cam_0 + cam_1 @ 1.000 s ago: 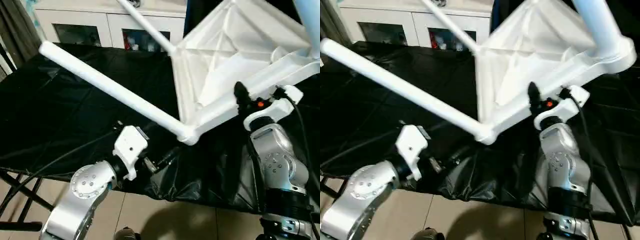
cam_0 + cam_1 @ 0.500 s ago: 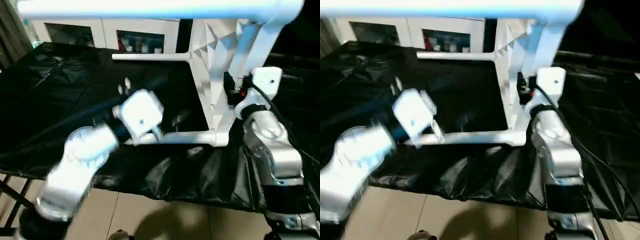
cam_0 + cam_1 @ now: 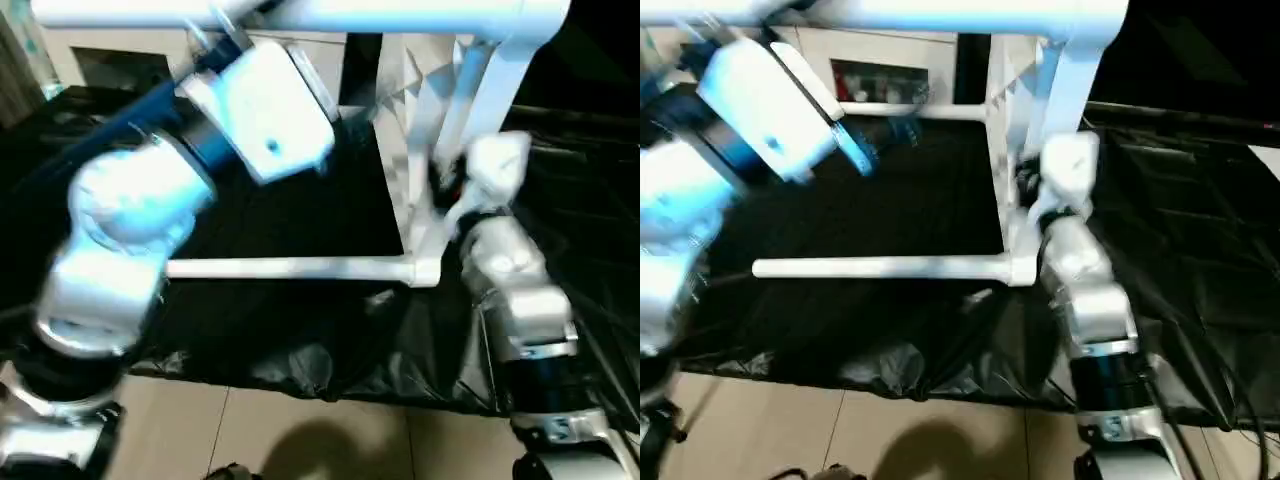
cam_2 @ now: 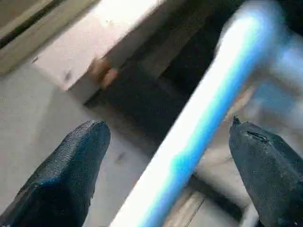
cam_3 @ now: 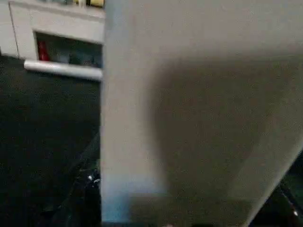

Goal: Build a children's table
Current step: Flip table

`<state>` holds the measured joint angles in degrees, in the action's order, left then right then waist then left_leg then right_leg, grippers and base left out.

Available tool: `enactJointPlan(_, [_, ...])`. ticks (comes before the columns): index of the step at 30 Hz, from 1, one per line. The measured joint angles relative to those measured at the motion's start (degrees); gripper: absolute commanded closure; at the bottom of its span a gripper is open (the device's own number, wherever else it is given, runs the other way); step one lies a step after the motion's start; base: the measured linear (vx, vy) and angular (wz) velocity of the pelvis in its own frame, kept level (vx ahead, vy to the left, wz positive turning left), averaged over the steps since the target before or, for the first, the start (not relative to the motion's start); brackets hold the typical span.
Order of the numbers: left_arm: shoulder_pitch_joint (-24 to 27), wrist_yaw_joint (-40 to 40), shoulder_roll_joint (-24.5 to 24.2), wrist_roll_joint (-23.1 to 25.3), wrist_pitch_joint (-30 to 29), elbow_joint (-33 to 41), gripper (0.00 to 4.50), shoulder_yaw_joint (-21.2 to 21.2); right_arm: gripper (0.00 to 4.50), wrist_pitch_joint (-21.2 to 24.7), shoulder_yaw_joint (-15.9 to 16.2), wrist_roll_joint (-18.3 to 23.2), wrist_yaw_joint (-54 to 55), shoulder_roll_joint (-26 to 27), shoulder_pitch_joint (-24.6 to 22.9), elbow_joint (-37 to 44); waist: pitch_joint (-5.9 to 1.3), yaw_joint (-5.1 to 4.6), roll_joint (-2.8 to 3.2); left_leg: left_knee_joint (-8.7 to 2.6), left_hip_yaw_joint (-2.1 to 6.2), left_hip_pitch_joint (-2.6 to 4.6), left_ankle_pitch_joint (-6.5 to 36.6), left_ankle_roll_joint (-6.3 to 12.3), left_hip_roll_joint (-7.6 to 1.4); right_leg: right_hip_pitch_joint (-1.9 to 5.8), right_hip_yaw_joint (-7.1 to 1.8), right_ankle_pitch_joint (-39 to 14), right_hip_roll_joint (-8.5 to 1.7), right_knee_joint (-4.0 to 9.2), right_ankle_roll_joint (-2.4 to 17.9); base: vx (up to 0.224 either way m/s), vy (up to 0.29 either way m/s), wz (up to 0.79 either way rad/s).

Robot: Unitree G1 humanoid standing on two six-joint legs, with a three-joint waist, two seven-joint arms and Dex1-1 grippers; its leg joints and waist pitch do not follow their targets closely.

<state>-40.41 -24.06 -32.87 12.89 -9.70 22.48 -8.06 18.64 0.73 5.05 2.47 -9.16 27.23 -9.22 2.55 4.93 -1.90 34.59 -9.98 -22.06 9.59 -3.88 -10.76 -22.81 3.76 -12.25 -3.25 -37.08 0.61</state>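
The white children's table (image 3: 455,100) stands on its side on the black cloth, square top edge-on, legs pointing to my left. One leg (image 3: 330,14) runs across the top of the picture, another (image 3: 290,268) lies just above the cloth, and a third (image 3: 915,110) shows farther back. My left gripper (image 3: 212,25) is raised to the upper leg. In the left wrist view this leg (image 4: 199,123) passes between the open fingers (image 4: 71,161) without touching them. My right gripper (image 3: 445,185) is against the top's near edge, blurred; the right wrist view looks onto the white top (image 5: 199,94) from close up.
The black cloth (image 3: 280,210) covers the work surface and hangs crumpled over its front edge (image 3: 330,365). Below that lies a tiled floor (image 3: 300,430). A white glass-doored cabinet (image 3: 890,75) stands behind.
The table went from tilted to standing on its side. My left arm swung up from the front edge to the upper leg. The right wrist shifted slightly left along the top's edge.
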Motion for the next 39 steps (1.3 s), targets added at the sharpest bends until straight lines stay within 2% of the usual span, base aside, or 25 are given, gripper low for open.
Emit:
enactJointPlan(5, [0.0,0.8,-3.9,5.5,2.9,-9.7,0.0,0.3,1.84,-1.2,-0.3,-0.4,-0.6,0.0,-0.3,-1.5,0.03,0.15,0.01,0.0,0.0,-0.07,0.0,0.02,0.01,-0.04,-0.01,0.2,0.0,0.06,0.3,0.0,0.0,0.0])
enactJointPlan(9, [-2.2,2.5,-5.9,8.9,5.9,-15.8,0.0,-0.8,1.84,-2.0,-0.4,-0.4,-1.5,0.0,-0.3,-4.1,0.06,0.23,0.07,-0.01,0.01,-0.04,0.0,0.01,0.01,-0.03,0.0,0.2,0.0,0.05,0.4,0.0,0.0,0.0])
enactJointPlan(12, [-3.3,3.6,-5.8,9.8,6.5,-18.5,0.0,-0.9,1.84,-2.9,-0.4,-0.4,-1.7,0.1,-0.3,-4.8,0.12,0.22,0.2,0.0,0.0,-0.02,0.0,0.0,0.01,-0.02,-0.01,0.2,-0.01,0.04,0.4,0.0,0.0,0.0])
enactJointPlan(13, [-3.8,4.0,-5.4,9.8,6.9,-19.6,0.0,-0.9,2.01,-3.2,-0.6,-0.4,-1.9,0.2,-0.3,-4.8,0.14,0.26,0.24,0.0,0.01,-0.01,0.0,0.0,0.0,-0.01,0.0,0.2,-0.01,0.04,0.4,0.0,0.0,0.0])
enactJointPlan(15, [-5.0,4.7,-3.9,9.9,7.4,-21.4,0.34,-0.8,2.22,-3.6,-1.1,-0.3,-2.1,0.4,-0.2,-5.0,0.15,0.36,0.27,0.0,0.01,-0.01,0.0,-0.01,0.0,-0.02,0.0,0.3,-0.01,0.03,0.5,0.0,0.0,0.0])
enactJointPlan(18, [-5.8,5.4,-1.7,9.3,7.4,-21.7,0.42,-0.7,2.4,-3.9,-1.4,-0.3,-2.3,0.6,-0.2,-5.1,0.17,0.35,0.31,0.0,0.0,-0.03,0.0,0.0,0.0,-0.01,0.0,0.3,-0.01,0.04,0.5,0.0,0.0,0.0])
enactJointPlan(21, [-6.2,5.3,-0.4,8.9,7.3,-21.5,0.8,-0.8,2.51,-4.4,-1.5,-0.2,-2.3,0.7,-0.2,-5.2,0.21,0.34,0.41,-0.01,0.0,-0.02,0.0,0.0,0.0,-0.03,0.0,0.3,-0.01,0.04,0.5,0.0,0.0,0.0])
enactJointPlan(23, [-6.2,5.1,0.9,8.0,7.1,-20.7,0.78,-0.8,2.54,-5.0,-1.7,-0.2,-2.3,0.7,-0.2,-5.7,0.21,0.36,0.41,-0.01,0.0,-0.02,0.0,0.0,0.0,-0.02,0.0,0.3,-0.01,0.04,0.5,0.0,0.0,0.0])
enactJointPlan(26, [-6.2,4.8,1.5,7.6,7.2,-20.4,1.19,-0.9,2.55,-5.4,-1.8,-0.2,-2.4,0.7,0.0,-6.4,0.2,0.33,0.45,-0.01,0.0,0.0,0.0,-0.01,0.0,-0.01,0.0,0.3,-0.01,0.03,0.5,0.0,0.0,0.0])
enactJointPlan(29, [-6.3,4.7,1.7,7.7,7.3,-20.5,1.22,-0.8,2.55,-5.5,-2.1,-0.4,-2.6,0.7,0.2,-6.8,0.17,0.37,0.49,0.0,0.0,0.02,0.0,-0.01,0.0,0.0,0.0,0.3,-0.01,0.04,0.5,0.0,0.0,0.0])
enactJointPlan(32, [-6.4,4.3,2.8,7.1,6.6,-20.4,1.62,-0.5,2.55,-5.7,-2.5,-0.4,-2.9,0.6,0.6,-7.4,0.19,0.4,0.57,0.0,0.0,0.01,0.0,-0.01,0.01,0.0,0.0,0.3,-0.01,0.03,0.5,0.0,0.0,0.0])
enactJointPlan(34, [-6.4,3.6,3.1,7.1,5.8,-20.5,1.58,-0.4,2.55,-5.8,-2.5,-0.5,-3.3,-0.3,1.1,-7.9,0.32,0.47,0.9,0.01,0.0,0.0,0.0,-0.01,0.02,-0.01,0.0,0.3,-0.02,0.04,0.5,0.0,0.0,0.0])
enactJointPlan(39, [-7.0,3.7,5.7,5.7,3.7,-21.0,1.81,1.3,2.55,-5.8,-2.6,-0.2,-6.9,-5.2,4.7,-9.8,0.64,0.8,2.58,0.03,-0.05,-0.18,-0.1,0.13,0.12,-0.19,-0.06,0.4,-0.11,0.03,0.5,0.0,0.0,0.0])
